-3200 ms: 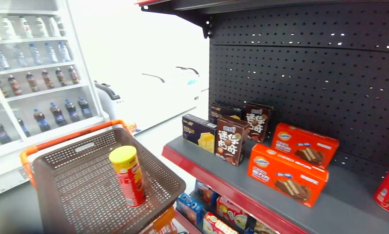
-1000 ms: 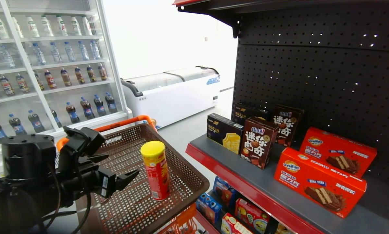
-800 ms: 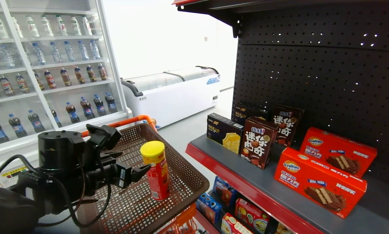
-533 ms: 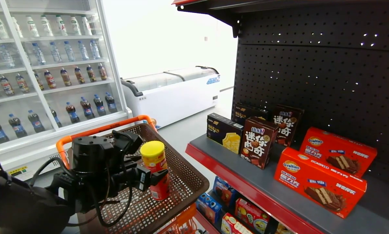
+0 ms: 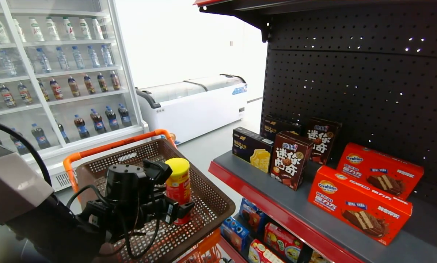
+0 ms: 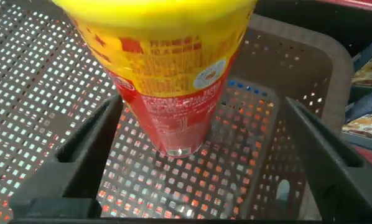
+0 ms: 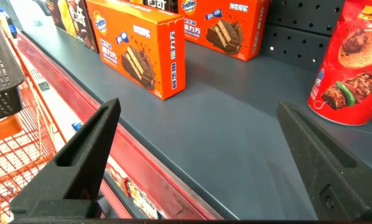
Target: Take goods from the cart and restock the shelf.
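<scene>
While the left gripper [image 6: 203, 106] sits low inside the brown mesh basket [image 5: 215, 204] of the cart, its two dark fingers are spread wide, one on each side of a tall red canister [image 5: 177, 182] with a yellow lid. A gap shows between each finger and the canister, so nothing is pinched yet. The canister stands upright on the basket floor, toward the side of the basket nearest the shelf [image 5: 277, 204]. The fingers straddle its body below the lid, most likely so that closing them would clamp the round wall and keep the canister upright when it is lifted out. The shelf stands just beside the basket, with a grey deck and a red front edge. The right gripper [image 7: 195, 118] hangs well apart from the basket, above a bare stretch of that deck, its fingers also spread and holding nothing. Orange boxes [image 7: 145, 46] stand on the basket side of that bare stretch, and a red tub [image 7: 351, 62] stands on the far side. The gap between them looks like a fitting place for the canister, and the right arm seems parked there, out of the left arm's way.
</scene>
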Controlling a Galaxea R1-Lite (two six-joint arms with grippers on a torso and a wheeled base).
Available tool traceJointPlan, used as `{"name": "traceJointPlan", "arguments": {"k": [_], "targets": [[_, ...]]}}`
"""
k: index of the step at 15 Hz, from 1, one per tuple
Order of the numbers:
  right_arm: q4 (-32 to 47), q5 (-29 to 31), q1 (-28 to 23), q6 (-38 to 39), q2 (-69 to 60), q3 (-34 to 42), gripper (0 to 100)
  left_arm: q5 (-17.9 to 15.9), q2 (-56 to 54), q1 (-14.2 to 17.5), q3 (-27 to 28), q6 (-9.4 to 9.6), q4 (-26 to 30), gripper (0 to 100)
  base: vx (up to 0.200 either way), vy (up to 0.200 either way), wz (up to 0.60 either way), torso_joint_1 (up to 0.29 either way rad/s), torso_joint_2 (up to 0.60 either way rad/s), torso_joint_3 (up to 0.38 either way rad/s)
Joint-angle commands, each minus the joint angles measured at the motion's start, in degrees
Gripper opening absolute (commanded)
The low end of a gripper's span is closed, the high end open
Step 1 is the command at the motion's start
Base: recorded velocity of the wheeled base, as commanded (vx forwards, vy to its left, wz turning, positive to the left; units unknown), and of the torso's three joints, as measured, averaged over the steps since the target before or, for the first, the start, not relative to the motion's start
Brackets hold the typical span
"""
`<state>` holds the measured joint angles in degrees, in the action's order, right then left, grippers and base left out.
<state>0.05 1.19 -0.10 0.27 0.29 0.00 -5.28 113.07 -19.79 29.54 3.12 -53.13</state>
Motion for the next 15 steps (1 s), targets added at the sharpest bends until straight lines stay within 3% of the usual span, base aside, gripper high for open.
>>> {"name": "traceJointPlan", "arguments": {"k": [1,10,11,14,15], "targets": [[0.04,-0.05,0.01,0.00,-0.03,0.00,100,0.01,2.77,0.36,0.26,0.04,-0.84,100,0.000,0.000,0.00,0.000,0.00,0.000],[0.04,0.04,0.01,0.00,-0.03,0.00,100,0.01,7.69,0.71,5.35,0.22,-4.00,100,0.000,0.000,0.00,0.000,0.00,0.000],[0.04,-0.05,0.01,0.00,-0.03,0.00,100,0.01,8.31,0.98,6.41,0.22,-3.83,0,0.000,0.000,0.00,0.000,0.00,0.000],[0.04,-0.05,0.01,0.00,-0.03,0.00,100,0.01,8.05,1.24,6.76,0.31,-3.04,0,0.000,0.000,0.00,0.000,0.00,0.000],[0.04,0.04,0.01,0.00,-0.03,0.00,100,0.09,7.96,1.24,6.94,1.45,-3.04,0,0.000,0.000,0.00,0.000,0.00,0.000]]}}
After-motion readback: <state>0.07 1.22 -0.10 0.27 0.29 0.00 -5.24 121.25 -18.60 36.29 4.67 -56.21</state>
